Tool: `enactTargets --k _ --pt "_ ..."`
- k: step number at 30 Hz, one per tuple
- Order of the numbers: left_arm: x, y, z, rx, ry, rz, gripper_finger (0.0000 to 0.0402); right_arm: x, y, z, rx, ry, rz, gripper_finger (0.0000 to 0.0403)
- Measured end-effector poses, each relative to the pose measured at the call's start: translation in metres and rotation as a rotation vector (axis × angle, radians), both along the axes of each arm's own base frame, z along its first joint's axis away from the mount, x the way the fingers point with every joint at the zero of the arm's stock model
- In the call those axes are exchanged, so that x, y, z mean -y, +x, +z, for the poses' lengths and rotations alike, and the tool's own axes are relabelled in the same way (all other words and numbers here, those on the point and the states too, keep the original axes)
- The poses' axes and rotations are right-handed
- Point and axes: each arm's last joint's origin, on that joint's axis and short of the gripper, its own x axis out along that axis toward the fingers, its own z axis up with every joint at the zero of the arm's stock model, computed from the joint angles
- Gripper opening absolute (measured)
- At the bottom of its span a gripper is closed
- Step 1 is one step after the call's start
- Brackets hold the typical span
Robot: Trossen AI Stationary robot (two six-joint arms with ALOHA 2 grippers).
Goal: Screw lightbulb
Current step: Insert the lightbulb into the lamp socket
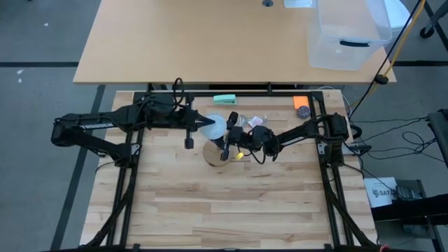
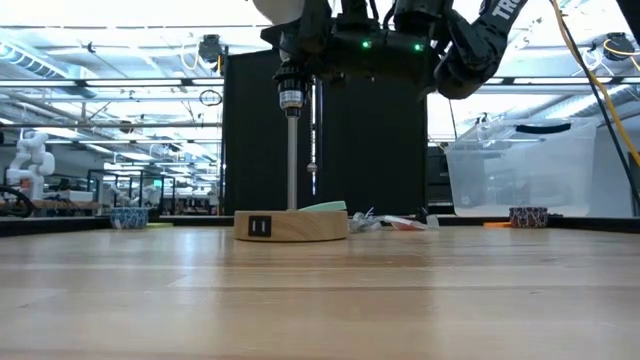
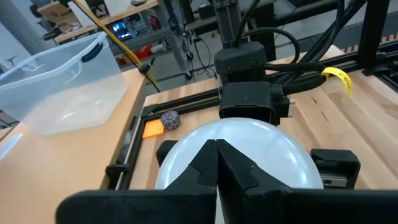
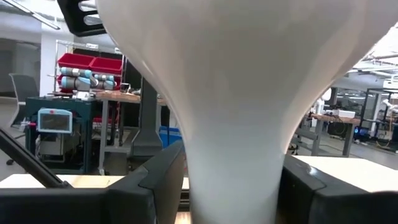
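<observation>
Lightbulb (image 4: 236, 93) sits with its neck between the right pincer's opening fingers, above the round wooden base (image 2: 291, 226). Left pincer (image 3: 216, 171), fingers together, touches the globe. No legible writing on the bulb.

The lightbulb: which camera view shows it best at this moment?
The right wrist view: the lightbulb fills it, globe tapering to the neck between the right pincer's fingers. The left wrist view shows the globe behind the shut left pincer; the high view a small white patch; the low view only the globe's underside.
</observation>
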Motion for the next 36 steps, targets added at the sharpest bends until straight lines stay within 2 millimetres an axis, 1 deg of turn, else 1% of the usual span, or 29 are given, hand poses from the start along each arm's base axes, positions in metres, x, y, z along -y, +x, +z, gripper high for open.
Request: enactTargets --k 4,8,15,23,29,36 --pt "0.0 0.001 -0.001 -0.002 -0.006 -0.002 0.0 -0.001 -0.001 0.005 -0.032 0.002 0.005 0.0207" --pt "0.0 0.001 -0.001 -0.003 -0.007 -0.003 0.0 -0.005 -0.004 0.012 -0.063 -0.002 0.004 0.0237" --pt "0.0 0.001 -0.001 -0.002 -0.007 -0.005 0.0 -0.018 -0.015 0.031 -0.182 -0.031 -0.082 0.0273" --pt "0.0 0.001 -0.002 -0.007 -0.009 -0.01 0.0 -0.032 -0.029 0.047 -0.264 -0.042 -0.095 0.0279" --pt "0.0 0.001 -0.002 -0.009 -0.008 -0.007 0.0 -0.041 -0.034 0.049 -0.316 -0.081 -0.159 0.0279" --pt "0.0 0.001 -0.003 -0.009 -0.02 0.005 0.0 -0.041 -0.034 0.049 -0.316 -0.066 -0.168 0.0279"
